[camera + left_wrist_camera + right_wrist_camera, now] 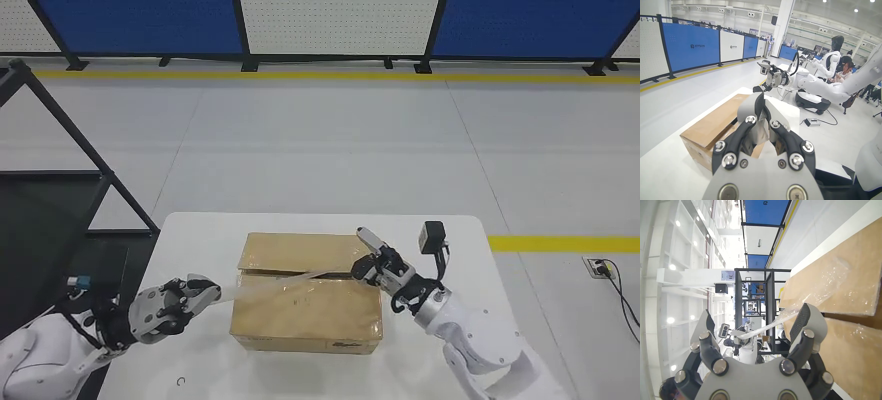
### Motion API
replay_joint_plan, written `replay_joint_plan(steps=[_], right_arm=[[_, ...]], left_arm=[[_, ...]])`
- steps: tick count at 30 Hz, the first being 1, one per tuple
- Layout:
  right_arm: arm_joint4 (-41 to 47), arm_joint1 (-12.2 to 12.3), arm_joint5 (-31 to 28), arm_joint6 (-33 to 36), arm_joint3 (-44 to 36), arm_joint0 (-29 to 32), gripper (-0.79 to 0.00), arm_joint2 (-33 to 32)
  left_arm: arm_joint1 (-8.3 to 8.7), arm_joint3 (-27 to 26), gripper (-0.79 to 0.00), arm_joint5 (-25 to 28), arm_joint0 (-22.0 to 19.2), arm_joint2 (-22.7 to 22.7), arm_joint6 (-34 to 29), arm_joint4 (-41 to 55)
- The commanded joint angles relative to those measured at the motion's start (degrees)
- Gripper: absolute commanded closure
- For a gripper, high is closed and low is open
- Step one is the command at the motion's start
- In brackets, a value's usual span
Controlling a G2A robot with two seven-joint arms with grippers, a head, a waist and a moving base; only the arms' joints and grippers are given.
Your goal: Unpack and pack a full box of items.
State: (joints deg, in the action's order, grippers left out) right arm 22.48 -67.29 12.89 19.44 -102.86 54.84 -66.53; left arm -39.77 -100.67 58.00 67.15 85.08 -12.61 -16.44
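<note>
A brown cardboard box (305,310) lies mid-table, with its top seam slit and a gap between the flaps. A strip of clear tape (285,279) runs from the seam out past the box's left end. My left gripper (200,292) is off that end and shut on the tape; the left wrist view shows crumpled tape (762,130) between the closed fingers of that gripper (761,106). My right gripper (360,269) is over the box's right end and stands open (755,321), with nothing between its fingers. The tape (772,325) passes beside one finger (800,321).
The white table (200,240) has bare room on all sides of the box. A small dark ring (181,381) lies near the front edge. A black metal rack (60,140) stands off the table's left side. Blue and white partitions (340,25) close the far floor.
</note>
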Motion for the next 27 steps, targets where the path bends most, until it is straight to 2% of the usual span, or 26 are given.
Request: replay_joint_plan(steps=[1, 12, 22, 27], right_arm=[[0.2, 0.0, 0.0, 1.1, 0.3, -0.1, -0.785, -0.5], [5.2, -0.4, 0.1, 4.5, 4.7, -2.5, -0.785, -2.1], [10.0, -0.3, -0.3, 7.5, 5.8, -2.4, -0.785, -6.6], [11.9, 0.3, 2.6, 13.1, 5.8, -2.7, -0.785, -9.1]], left_arm=[[0.27, -0.8, 0.000, 0.0, 0.1, -0.2, 0.3, 0.3], [1.84, -2.8, 0.000, 0.0, 0.9, -0.2, 6.6, -0.1], [3.65, 1.1, 0.000, 0.0, -2.8, -7.0, 9.6, 1.1], [4.57, 2.6, 0.000, 0.0, -5.1, -10.7, 10.4, 0.6]])
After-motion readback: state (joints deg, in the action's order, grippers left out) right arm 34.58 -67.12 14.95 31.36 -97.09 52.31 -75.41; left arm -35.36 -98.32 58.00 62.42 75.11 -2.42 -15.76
